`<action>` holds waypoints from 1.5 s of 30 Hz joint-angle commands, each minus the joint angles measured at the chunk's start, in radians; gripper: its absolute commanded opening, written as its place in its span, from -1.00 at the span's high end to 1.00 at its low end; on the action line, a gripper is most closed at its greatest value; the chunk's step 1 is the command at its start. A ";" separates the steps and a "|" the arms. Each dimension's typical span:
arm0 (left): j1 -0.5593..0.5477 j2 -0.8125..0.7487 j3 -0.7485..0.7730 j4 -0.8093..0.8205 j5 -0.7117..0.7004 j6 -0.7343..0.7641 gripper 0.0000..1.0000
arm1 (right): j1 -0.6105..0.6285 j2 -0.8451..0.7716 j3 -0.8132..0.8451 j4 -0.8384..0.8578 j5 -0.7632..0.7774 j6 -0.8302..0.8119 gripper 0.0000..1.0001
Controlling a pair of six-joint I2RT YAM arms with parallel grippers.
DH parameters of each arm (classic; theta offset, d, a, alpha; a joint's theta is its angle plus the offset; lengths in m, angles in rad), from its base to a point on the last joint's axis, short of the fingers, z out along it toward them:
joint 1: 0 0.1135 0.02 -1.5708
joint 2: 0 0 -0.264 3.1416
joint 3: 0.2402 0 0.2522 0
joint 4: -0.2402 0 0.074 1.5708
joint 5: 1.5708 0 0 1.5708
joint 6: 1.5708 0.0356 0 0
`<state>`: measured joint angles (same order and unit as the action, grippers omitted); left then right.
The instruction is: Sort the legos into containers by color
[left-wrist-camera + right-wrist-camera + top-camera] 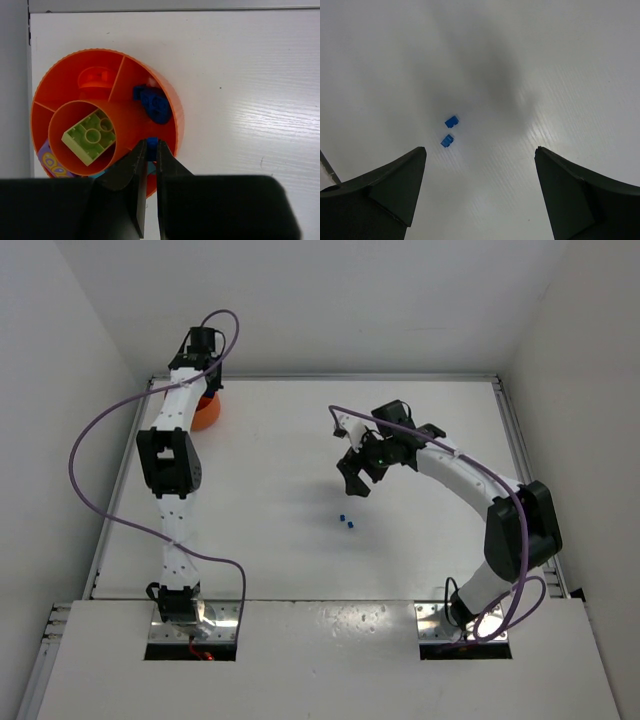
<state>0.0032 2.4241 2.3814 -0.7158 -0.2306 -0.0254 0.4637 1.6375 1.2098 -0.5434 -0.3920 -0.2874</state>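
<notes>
The orange bowl (172, 107) with inner dividers stands at the table's far left (209, 415). My left gripper (151, 145) hangs over its near rim, shut on a tiny blue lego (151, 142). A lime green brick (90, 136) lies in the round middle compartment. Blue pieces (155, 103) sit in the right one, an orange piece (95, 78) in the far one, and a purple piece (52, 162) at the near left. Two small blue legos (452, 121) (447, 140) lie on the table's middle (347, 521). My right gripper (480, 150) hovers above them, open and holding nothing (356, 480).
White walls close the table on the left, far and right sides. The bowl stands close to the far left corner (30, 15). A purple cable loops off each arm (85, 455).
</notes>
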 commanded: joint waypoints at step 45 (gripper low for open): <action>0.083 -0.033 0.058 0.105 0.132 -0.062 0.13 | -0.013 -0.061 -0.041 0.054 0.025 0.019 -0.78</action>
<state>0.0795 2.4271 2.4142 -0.6411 -0.1669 -0.0650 0.4541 1.5921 1.1709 -0.5167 -0.3668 -0.2802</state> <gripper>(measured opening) 0.437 0.893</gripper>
